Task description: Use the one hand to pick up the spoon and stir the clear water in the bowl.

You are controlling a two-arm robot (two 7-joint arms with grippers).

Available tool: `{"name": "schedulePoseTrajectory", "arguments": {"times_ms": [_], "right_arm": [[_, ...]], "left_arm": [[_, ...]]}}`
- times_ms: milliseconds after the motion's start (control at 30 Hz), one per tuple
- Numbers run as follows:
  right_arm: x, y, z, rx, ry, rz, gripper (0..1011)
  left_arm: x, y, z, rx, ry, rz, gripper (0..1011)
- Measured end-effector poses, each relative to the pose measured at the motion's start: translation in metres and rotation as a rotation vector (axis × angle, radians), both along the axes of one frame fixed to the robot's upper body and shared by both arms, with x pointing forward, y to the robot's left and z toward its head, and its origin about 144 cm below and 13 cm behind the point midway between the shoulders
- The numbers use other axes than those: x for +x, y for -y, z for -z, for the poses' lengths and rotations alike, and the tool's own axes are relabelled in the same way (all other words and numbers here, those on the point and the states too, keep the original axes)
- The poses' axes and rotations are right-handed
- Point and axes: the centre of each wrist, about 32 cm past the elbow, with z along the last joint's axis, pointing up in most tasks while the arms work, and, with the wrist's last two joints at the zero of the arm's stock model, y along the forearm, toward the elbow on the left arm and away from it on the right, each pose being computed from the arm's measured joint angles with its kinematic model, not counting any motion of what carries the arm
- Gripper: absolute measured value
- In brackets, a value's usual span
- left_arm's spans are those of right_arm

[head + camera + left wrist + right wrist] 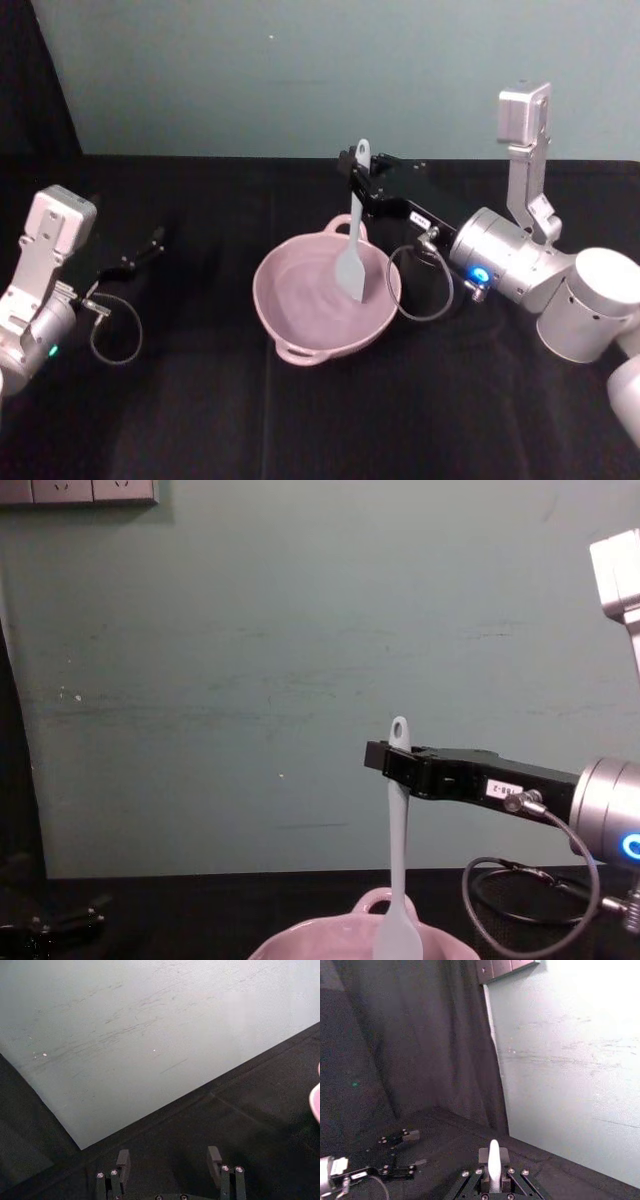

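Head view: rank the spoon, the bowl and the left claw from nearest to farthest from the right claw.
1. Spoon, gripped in the right claw.
2. Bowl, just beneath, centre.
3. Left claw, far left, open.

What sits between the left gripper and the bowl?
Nothing stands there: the head view shows bare black cloth from the left gripper to the bowl.

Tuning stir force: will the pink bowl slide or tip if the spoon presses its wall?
Bowl looks wide and low: tipping unlikely. It sits on black cloth, which probably resists sliding. Slim spoon in the right pincer likely flexes first.
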Motion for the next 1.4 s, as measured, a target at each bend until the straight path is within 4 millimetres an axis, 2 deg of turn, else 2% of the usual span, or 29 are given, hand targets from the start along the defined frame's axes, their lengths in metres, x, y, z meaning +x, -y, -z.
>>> {"name": "schedulePoseTrajectory", "arguments": {"times_ms": [467,733,900,1133,1400], "right_arm": [[-0.012,-0.021,0.006,0.001,-0.014,-0.077,114],[-0.004,-0.042,0.006,0.001,-0.018,-0.12,114],[0.01,-0.051,0.004,0.008,-0.018,-0.125,114],[0.027,-0.051,0.001,-0.001,-0.024,-0.101,114],[0.037,-0.033,-0.001,-0.012,-0.029,-0.057,114]], "left_arm": [[0.0,0.0,0.0,0.0,0.0,0.0,1011],[0.0,0.0,0.0,0.0,0.0,0.0,1011],[0.0,0.0,0.0,0.0,0.0,0.0,1011],[0.0,0.0,0.0,0.0,0.0,0.0,1011],[0.0,0.0,0.0,0.0,0.0,0.0,1011]]}}
